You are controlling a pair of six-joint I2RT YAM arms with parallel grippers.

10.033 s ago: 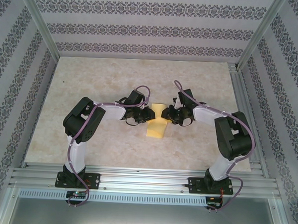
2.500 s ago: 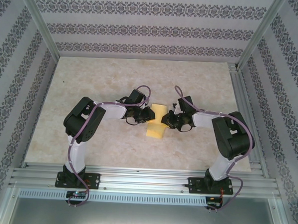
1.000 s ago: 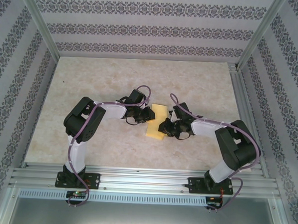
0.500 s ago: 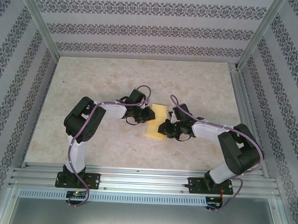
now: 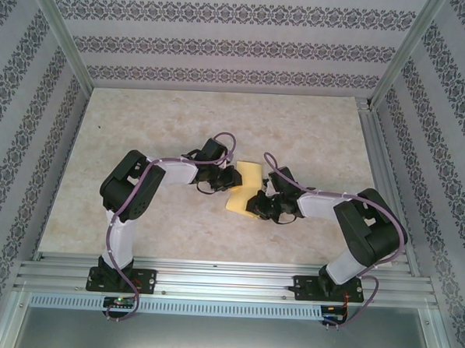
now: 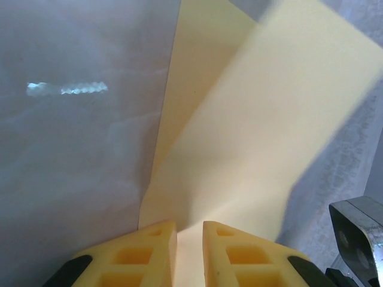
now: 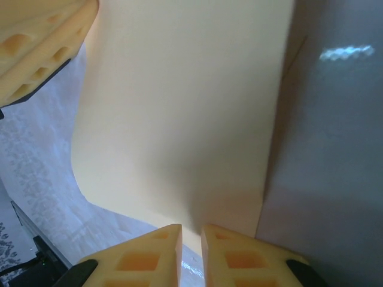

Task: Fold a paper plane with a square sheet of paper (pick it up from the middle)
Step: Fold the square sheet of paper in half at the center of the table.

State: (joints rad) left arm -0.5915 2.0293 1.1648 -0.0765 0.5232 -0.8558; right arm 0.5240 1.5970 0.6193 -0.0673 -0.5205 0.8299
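One square sheet of paper [image 5: 246, 181], left gripper [image 6: 190, 230], right gripper [image 7: 191, 233], both seemingly pinching it

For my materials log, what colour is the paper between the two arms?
Plain pale yellow, unprinted. The square sheet of paper shows best in the right wrist view.

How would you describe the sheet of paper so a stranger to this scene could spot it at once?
Start at the pale marbled table inside the patterned walls and look to its middle, where the left gripper and right gripper meet. Each pinches an edge of the sheet of paper, the only flat, plain pale-yellow thing between the arms.
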